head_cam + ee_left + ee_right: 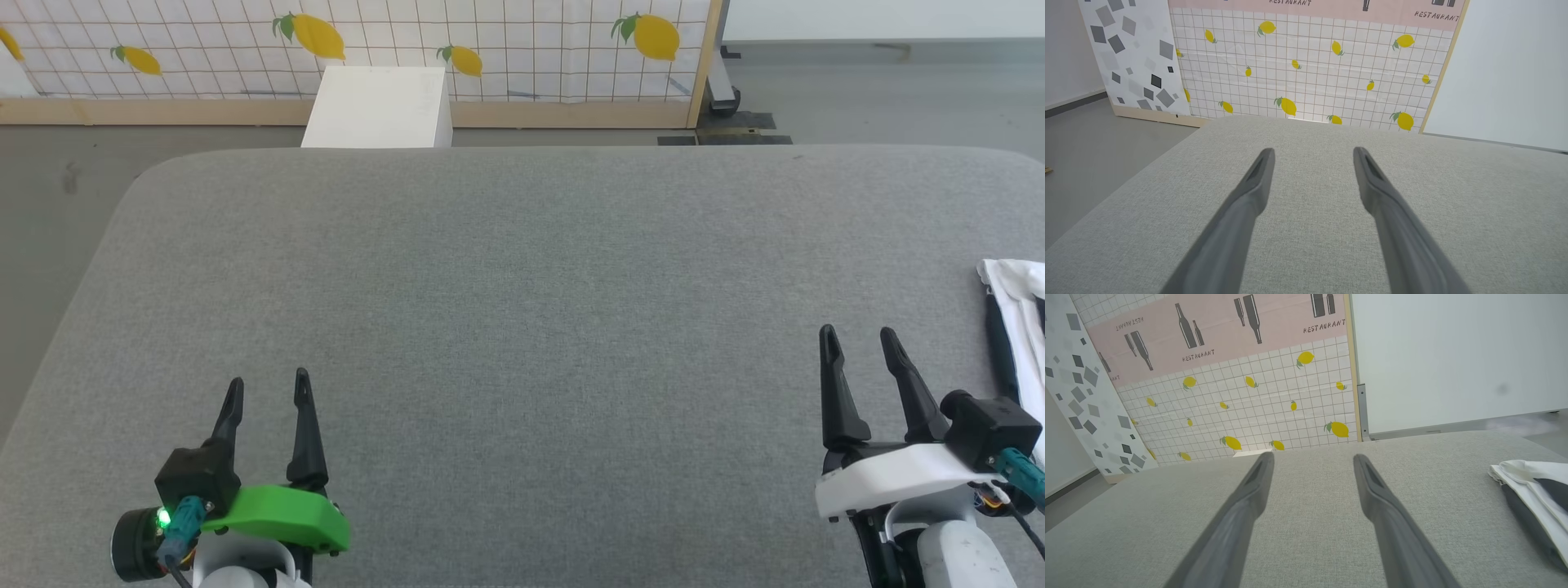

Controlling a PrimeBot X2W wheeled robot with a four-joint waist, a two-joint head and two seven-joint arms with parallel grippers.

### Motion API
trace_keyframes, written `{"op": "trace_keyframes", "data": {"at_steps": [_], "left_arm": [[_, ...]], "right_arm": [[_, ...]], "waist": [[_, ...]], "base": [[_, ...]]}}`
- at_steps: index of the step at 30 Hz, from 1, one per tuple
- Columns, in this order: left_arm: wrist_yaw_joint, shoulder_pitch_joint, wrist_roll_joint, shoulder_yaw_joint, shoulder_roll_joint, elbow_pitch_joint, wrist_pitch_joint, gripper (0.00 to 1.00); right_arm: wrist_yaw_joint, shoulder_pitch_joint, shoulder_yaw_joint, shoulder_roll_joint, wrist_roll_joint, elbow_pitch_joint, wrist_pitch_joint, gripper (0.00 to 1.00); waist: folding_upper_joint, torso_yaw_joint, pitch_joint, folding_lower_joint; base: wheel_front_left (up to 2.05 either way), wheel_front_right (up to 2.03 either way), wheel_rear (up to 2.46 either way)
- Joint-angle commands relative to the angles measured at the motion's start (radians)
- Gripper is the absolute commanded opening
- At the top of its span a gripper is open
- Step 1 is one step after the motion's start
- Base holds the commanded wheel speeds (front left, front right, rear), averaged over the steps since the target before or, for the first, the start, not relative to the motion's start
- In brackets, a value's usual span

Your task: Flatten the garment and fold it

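Observation:
The garment (1016, 327), white cloth with black parts, lies folded at the far right edge of the grey padded table (522, 286), partly cut off by the head view's edge. It also lies at the right of the right wrist view, the garment (1533, 490) flat on the surface. My right gripper (859, 336) stands open just left of it, not touching, with nothing between its fingers (1257, 477). My left gripper (269, 384) is open near the front left of the table, holding nothing, its fingers (1259, 171) over bare fabric.
A white box (380, 106) stands on the floor beyond the table's far edge. Behind it runs a lemon-print tiled panel (490, 41) with a wooden frame. Grey floor (57, 196) lies to the left of the table's rounded corner.

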Motion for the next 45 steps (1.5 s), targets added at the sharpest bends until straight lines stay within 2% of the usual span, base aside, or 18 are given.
{"op": "trace_keyframes", "data": {"at_steps": [1,18,19,45], "left_arm": [[0.009,0.014,-0.004,-0.004,-0.001,0.003,-0.003,1.00],[0.009,0.007,-0.030,-0.019,0.000,0.019,-0.004,1.00],[0.007,0.004,-0.019,-0.018,-0.001,0.020,0.000,0.00],[0.007,0.010,0.013,-0.022,-0.003,-0.011,0.045,0.00]], "right_arm": [[-0.001,0.017,0.001,0.001,-0.002,0.005,0.002,1.00],[-0.001,0.012,-0.004,0.001,0.010,0.023,0.008,1.00],[0.000,0.007,-0.003,0.000,0.005,0.022,0.008,0.00],[0.000,0.023,0.011,0.000,-0.035,-0.019,0.048,0.00]], "waist": [[0.0000,0.000,-0.001,0.0001],[0.0000,-0.005,0.011,0.0001],[0.0000,-0.005,0.011,0.0001],[0.0000,-0.001,0.009,0.0001]], "base": [[0.00,0.00,0.00],[0.00,0.00,0.00],[0.00,0.00,0.00],[0.00,0.00,0.00]]}}
